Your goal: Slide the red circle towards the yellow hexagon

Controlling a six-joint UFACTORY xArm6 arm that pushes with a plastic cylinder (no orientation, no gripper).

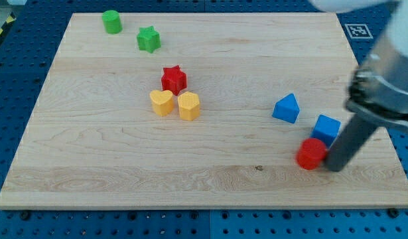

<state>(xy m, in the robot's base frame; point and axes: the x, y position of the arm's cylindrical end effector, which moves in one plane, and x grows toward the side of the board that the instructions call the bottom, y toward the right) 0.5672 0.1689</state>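
Observation:
The red circle point(311, 153) lies near the board's lower right. The yellow hexagon point(189, 105) sits left of the board's middle, touching a yellow heart point(162, 103) on its left. My tip point(336, 166) rests on the board just right of the red circle, touching or nearly touching its right side. The dark rod rises from the tip up and to the view's right. The hexagon is far to the view's left of the circle and somewhat higher.
A blue cube point(327, 127) sits just above the red circle. A blue triangle point(286, 108) lies up and left of it. A red star point(174, 79) touches the yellow pair from above. A green star point(148, 39) and green cylinder point(111, 21) are at the top left.

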